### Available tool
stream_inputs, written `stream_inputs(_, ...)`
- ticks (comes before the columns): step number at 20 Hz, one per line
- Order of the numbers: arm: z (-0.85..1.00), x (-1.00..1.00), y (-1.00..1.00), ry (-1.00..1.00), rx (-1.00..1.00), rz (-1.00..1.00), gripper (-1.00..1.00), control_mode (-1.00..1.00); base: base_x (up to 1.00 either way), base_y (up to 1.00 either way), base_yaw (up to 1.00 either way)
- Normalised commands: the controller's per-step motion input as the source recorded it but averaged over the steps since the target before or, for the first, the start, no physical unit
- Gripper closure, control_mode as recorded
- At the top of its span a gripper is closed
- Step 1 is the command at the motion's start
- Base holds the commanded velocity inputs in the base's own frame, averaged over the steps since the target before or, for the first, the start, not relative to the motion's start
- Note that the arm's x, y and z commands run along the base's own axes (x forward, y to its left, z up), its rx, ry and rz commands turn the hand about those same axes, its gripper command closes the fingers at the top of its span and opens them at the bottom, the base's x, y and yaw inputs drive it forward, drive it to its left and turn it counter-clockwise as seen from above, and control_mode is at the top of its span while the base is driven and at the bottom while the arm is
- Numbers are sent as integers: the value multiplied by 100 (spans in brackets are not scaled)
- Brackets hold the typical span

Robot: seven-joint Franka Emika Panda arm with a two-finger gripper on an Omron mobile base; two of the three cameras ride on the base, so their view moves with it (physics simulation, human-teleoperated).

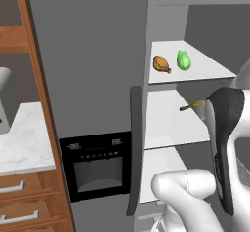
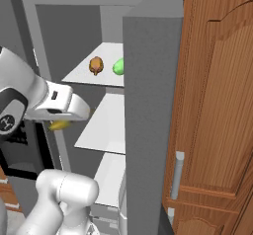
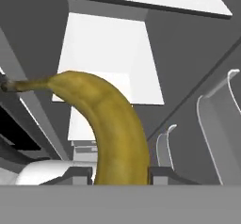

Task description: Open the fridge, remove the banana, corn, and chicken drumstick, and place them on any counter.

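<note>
The fridge (image 1: 93, 80) stands with its right door swung wide, which gives the arm a way in to the white shelves. To its left the marble worktop (image 1: 27, 138) lies mostly bare, a likely landing spot. On the upper shelf (image 1: 205, 70) the chicken drumstick (image 1: 161, 64) and corn (image 1: 183, 60) sit side by side, not yet taken. The tool (image 3: 120, 173) is clamped on the banana (image 3: 113, 129) near one end, holding it in the air in front of the middle shelf, so it looks ready for carrying to the worktop.

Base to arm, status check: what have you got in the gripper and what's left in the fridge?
Gripper shut on banana, out in front of the open fridge. Chicken drumstick and corn side by side on upper shelf. Nothing blocking.
</note>
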Motion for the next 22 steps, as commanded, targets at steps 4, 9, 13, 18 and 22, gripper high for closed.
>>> stream_inputs(4, 0, -15, 46, 0, 3, 34, 100, -100, 0, 0, 0)
stream_inputs(9, 0, -8, 21, 1, 2, 23, 100, -100, 0, 0, 0)
stream_inputs(13, 0, -2, 0, 0, 0, 0, 100, -100, 0, 0, 0)
stream_inputs(18, 0, 0, 0, 0, 0, 0, 100, -100, 0, 0, 0)
stream_inputs(22, 0, 0, 0, 0, 0, 0, 100, -100, 0, 0, 0)
